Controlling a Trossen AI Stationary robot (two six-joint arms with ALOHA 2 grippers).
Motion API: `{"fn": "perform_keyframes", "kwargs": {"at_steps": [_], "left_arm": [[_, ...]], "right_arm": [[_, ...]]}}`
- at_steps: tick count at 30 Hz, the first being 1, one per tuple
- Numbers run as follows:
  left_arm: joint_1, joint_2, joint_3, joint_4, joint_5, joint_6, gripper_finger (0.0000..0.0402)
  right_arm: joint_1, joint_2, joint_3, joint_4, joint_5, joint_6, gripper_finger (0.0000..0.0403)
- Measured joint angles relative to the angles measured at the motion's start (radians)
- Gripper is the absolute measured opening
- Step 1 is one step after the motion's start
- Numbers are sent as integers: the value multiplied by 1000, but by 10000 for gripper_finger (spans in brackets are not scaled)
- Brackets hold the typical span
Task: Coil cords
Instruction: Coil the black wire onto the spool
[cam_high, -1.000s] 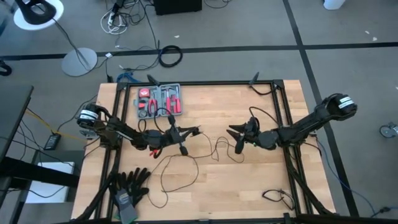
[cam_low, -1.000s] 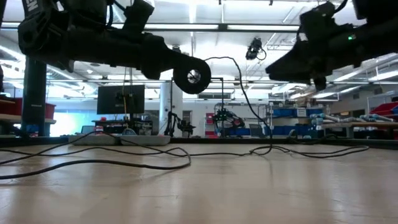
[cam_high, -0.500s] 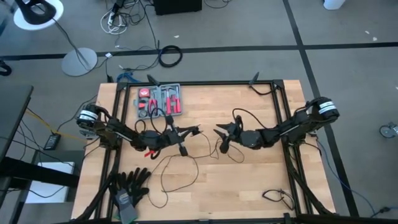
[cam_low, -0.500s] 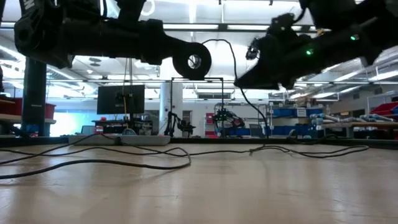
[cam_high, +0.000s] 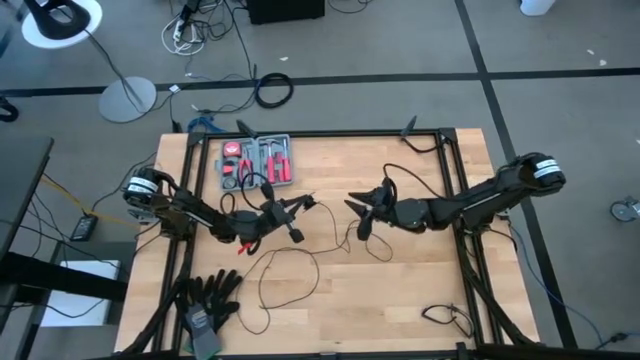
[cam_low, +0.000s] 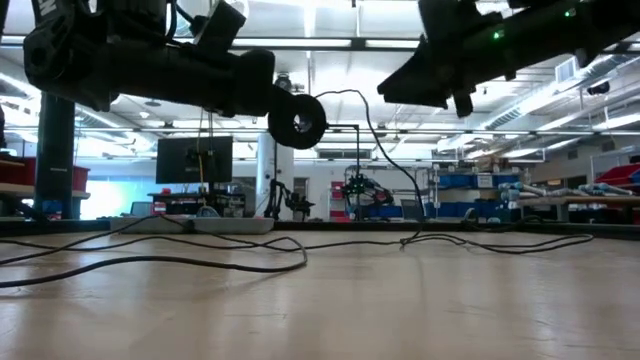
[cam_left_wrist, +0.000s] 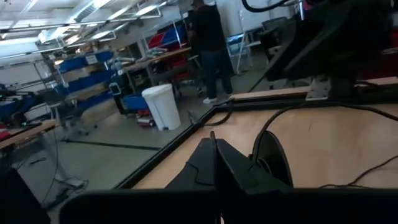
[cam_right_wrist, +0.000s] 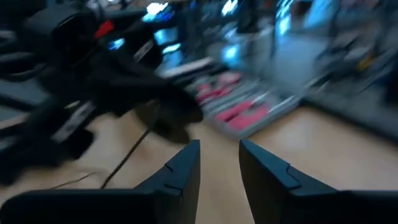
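Overhead, left fingers (cam_high: 301, 207) pinched on the cords (cam_high: 290, 262) by the disc (cam_low: 297, 120); right fingers (cam_high: 357, 215) parted, empty; no legible writing.

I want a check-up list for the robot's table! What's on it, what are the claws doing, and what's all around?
Surface: wooden table inside a black frame.
Job's things: thin black wire lies in loose loops, not coiled; its round disc is held up off the table.
Clutter: red tool set at the far edge, black gloves at the near left corner.
Grippers: left gripper shut on the disc end; right gripper open, in the air near the wire.
Cables: small black cable near the right front corner.
Surroundings: cable ring and lamp base on the floor; a person stands beyond the table.
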Motion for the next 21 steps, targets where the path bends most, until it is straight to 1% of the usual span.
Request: {"fn": "perform_keyframes", "kwargs": {"at_steps": [3, 5, 8, 10, 13, 17, 19, 21], "left_arm": [[4, 0, 0, -15, -11, -9, 0], [10, 0, 0, -31, -14, -63, 0], [28, -2, 0, -98, -1, -154, 0], [38, -16, 0, -171, 35, -202, 0], [56, -45, 2, -255, 100, -259, 0], [81, -53, 1, -267, 228, -252, 0], [87, -53, 2, -261, 272, -235, 0], [87, -53, 1, -256, 279, -229, 0]], "right_arm": [[-21, -19, 0, -58, -145, 76, 106], [-29, -20, 0, -62, -196, 72, 103], [-33, -14, -1, -58, -203, 51, 101], [-37, -15, -1, -63, -203, 39, 101], [-45, -14, -1, -121, -201, 19, 101], [-63, 16, -2, -257, -196, 56, 99], [-68, 63, -2, -251, -195, 96, 99], [-70, 115, -2, -230, -196, 119, 101]]}}
